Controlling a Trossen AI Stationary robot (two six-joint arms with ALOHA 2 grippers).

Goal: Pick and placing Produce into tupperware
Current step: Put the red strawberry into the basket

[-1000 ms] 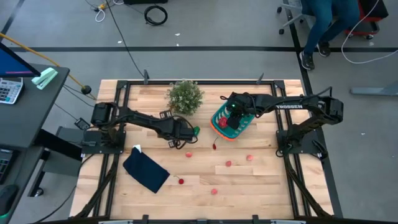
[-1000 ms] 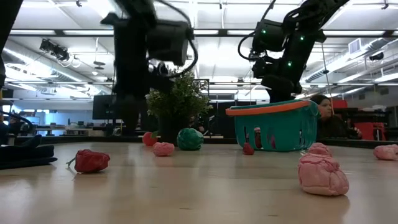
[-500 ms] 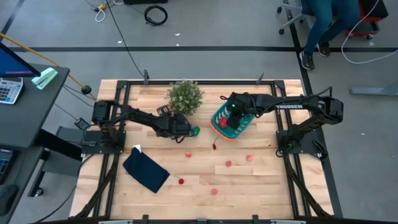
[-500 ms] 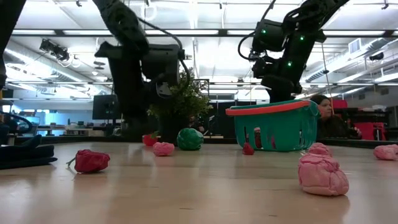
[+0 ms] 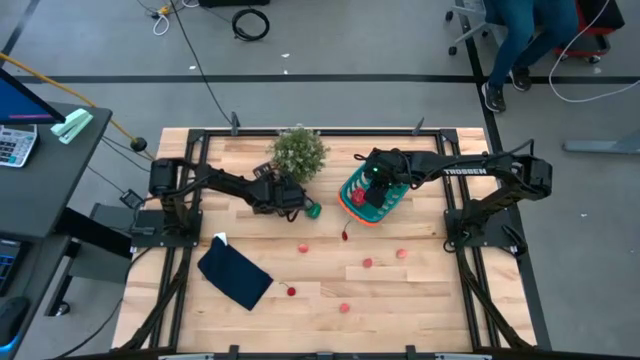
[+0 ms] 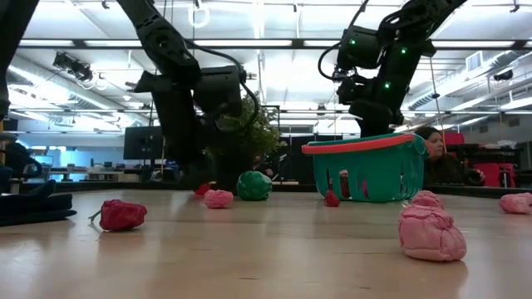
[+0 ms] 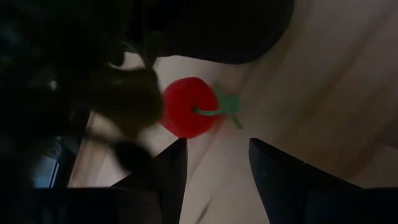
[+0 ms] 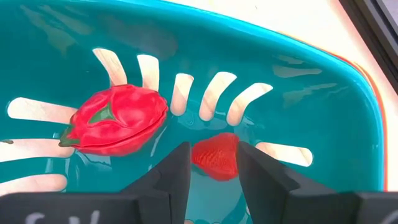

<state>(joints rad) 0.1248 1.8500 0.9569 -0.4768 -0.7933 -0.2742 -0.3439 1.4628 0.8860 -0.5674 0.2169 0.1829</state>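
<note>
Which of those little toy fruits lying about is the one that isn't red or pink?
The green one, lying on the table right below the potted plant, between the left gripper and the teal basket. Every other loose piece on the table is red or pink.

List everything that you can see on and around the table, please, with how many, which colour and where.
basket: one, teal with orange-red rim, on the table's right far part
red toy pepper: one, inside the basket
toy strawberry: one, red, inside the basket
green toy vegetable: one, between plant and basket
toy tomato: one, red with green stem, beside the plant pot
loose small toys: six, red or pink, scattered over the table's middle and near part
potted plant: one, green, far middle
cloth: one, dark navy, near left
table: one, light wood
person: one, behind the table
left gripper: open, facing the tomato
right gripper: inside the basket, over the strawberry
</note>
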